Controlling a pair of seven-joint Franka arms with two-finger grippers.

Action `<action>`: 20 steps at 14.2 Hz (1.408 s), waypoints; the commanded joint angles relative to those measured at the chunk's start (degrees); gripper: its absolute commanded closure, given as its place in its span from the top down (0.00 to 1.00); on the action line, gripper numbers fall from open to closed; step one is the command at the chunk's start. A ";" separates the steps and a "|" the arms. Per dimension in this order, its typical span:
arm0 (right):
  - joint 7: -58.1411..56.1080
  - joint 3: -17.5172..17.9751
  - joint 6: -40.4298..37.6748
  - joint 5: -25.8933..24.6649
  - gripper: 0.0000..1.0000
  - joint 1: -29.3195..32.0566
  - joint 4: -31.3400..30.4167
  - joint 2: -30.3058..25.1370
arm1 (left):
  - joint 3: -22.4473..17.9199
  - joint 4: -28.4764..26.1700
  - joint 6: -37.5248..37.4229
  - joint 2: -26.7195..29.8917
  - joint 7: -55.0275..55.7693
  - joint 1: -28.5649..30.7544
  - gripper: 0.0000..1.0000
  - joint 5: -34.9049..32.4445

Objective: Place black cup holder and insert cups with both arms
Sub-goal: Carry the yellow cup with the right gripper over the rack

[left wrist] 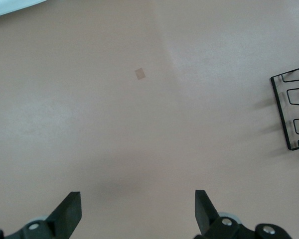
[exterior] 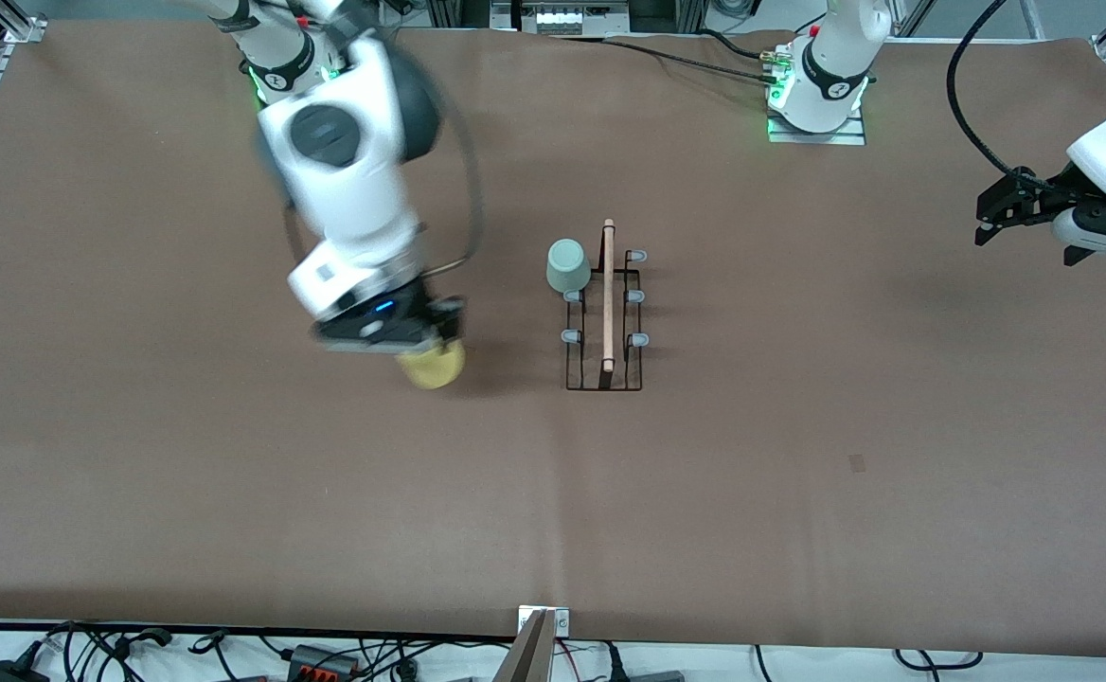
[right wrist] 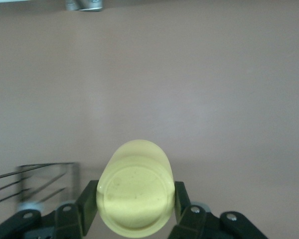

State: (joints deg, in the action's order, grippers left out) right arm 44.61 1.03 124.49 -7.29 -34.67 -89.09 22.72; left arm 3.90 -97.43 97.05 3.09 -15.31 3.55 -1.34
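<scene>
**Yellow cup carried toward the rack**

Front view: the right gripper [exterior: 428,352], left of centre, has its jaws clamped on the yellow cup [exterior: 433,366], held upside down above the table [exterior: 799,474], probably to fit a prong. The black cup holder [exterior: 604,322] stands mid-frame with the mint green cup [exterior: 567,266] already seated.

Left wrist view: the left gripper [left wrist: 138,211] waits, jaws apart, over bare table.

Right wrist view: the cup's base faces the camera.
</scene>
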 commanded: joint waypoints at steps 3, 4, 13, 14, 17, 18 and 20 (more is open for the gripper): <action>9.17 -0.94 -1.27 0.61 0.00 -6.72 18.05 13.29 | 0.05 1.54 -0.46 -0.80 -1.66 0.22 1.00 0.46; 9.18 -0.94 -0.66 0.61 0.00 -7.16 18.60 14.01 | 0.05 1.54 -0.46 -0.80 -1.66 0.22 1.00 0.46; 10.76 -0.50 0.58 0.79 0.03 -9.80 16.58 16.47 | -0.04 1.46 -0.46 -0.80 -1.83 0.23 1.00 0.46; 10.76 -0.50 0.58 0.79 0.20 -9.80 16.49 16.47 | -0.04 1.54 -0.46 -0.80 -1.83 0.31 1.00 0.46; 11.02 -0.50 0.66 0.61 1.00 -9.72 15.79 16.39 | -0.04 1.54 -0.46 -0.80 -1.74 0.22 1.00 0.46; 10.41 -0.50 0.32 0.53 1.00 -9.28 15.79 15.78 | -0.04 1.54 -0.46 -0.80 -1.83 0.22 1.00 0.46; 10.14 -0.41 -1.17 0.53 1.00 -7.53 15.70 13.85 | -0.04 1.46 -0.46 -0.80 -1.83 0.22 1.00 0.46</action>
State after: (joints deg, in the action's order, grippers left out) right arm 54.78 0.50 125.23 -7.22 -43.75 -72.66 39.19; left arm 3.89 -97.43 97.05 3.08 -15.65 3.56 -1.34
